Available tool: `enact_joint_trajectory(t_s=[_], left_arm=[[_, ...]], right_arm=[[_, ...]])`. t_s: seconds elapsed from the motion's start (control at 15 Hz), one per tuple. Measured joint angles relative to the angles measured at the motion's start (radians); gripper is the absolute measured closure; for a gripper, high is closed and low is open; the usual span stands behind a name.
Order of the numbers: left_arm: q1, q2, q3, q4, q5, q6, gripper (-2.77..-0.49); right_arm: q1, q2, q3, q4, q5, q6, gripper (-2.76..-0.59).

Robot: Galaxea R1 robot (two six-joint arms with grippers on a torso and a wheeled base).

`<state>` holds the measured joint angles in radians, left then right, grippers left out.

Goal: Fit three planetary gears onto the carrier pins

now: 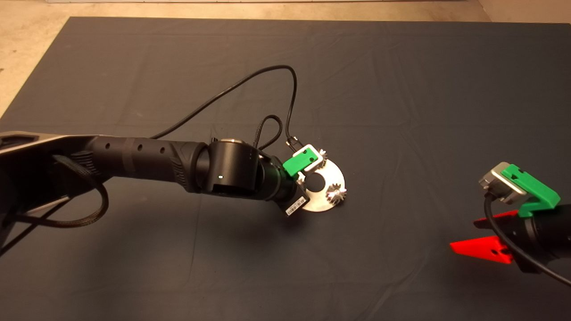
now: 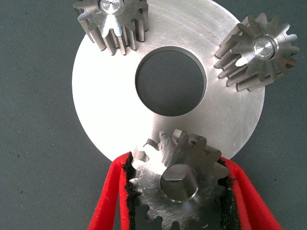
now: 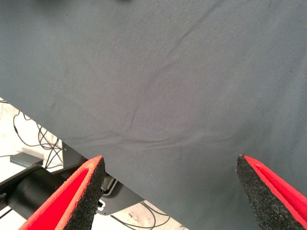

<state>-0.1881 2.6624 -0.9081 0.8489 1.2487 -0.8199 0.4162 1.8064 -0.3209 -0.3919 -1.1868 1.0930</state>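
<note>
The shiny round plate point(image 2: 110, 105) lies on the dark mat, mid-table in the head view point(image 1: 328, 176). Two planetary gears point(image 2: 114, 21) point(image 2: 259, 50) sit on carrier pins point(image 2: 265, 46) at its rim, each with a stud top showing in its hole. A third gear point(image 2: 180, 191) is held above the plate's near rim, and no pin shows in its centre. My left gripper point(image 2: 177, 163) is shut on this gear, pads touching its teeth on both sides. In the head view the arm hides that gear. My right gripper point(image 1: 464, 234) waits open at the lower right.
A black cable point(image 1: 267, 76) loops over the mat behind the left wrist. The right wrist view shows bare mat point(image 3: 168, 86), its edge, and cables on the floor point(image 3: 29, 139) beyond. The mat's far edge meets a pale floor point(image 1: 26, 35).
</note>
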Motion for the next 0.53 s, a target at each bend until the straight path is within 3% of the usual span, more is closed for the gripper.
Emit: enact_joint_trajectory(t_s=[0.53], left_arm=[[-0.001,0.000,-0.006,-0.003,-0.005,0.000,-0.78]], right_arm=[[0.000,0.000,0.000,0.000,0.000,0.000,-2.02]])
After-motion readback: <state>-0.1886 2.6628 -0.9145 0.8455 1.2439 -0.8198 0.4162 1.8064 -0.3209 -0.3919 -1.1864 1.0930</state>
